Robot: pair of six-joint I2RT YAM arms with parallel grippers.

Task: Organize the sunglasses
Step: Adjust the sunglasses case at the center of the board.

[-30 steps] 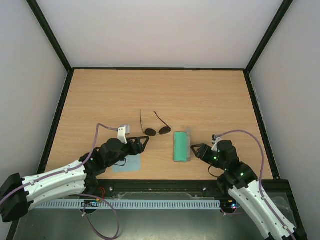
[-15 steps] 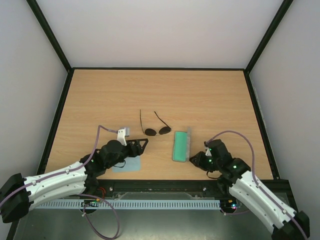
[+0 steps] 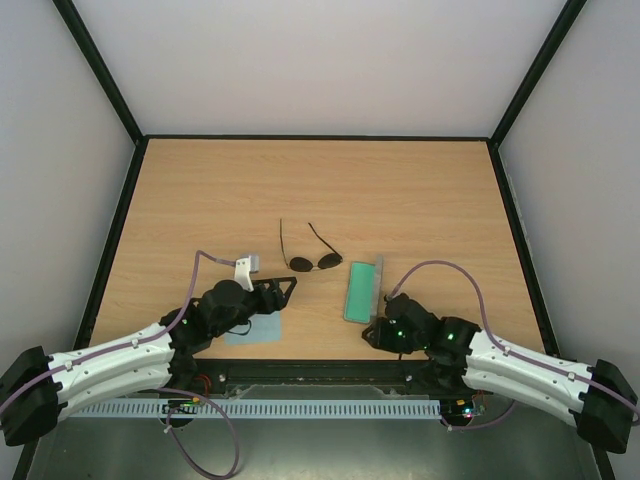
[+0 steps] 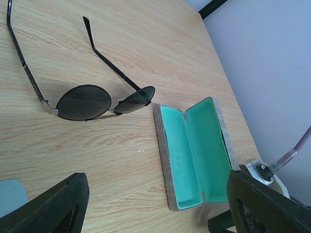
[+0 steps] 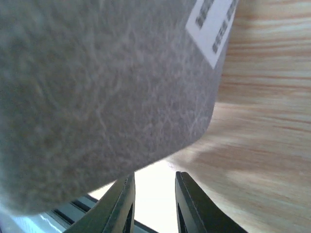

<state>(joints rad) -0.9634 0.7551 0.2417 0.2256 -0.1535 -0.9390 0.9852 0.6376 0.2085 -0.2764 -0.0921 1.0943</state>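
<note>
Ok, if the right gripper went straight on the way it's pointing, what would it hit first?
Most likely the grey case: its outer side fills the right wrist view just beyond the tips of the right gripper. How close is unclear.

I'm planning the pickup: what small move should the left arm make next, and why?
Probably ease the left gripper forward to straddle the sunglasses at the lenses. Its fingers are open and short of them, the glasses lie unfolded on the table, and the case lies open beside them.
</note>
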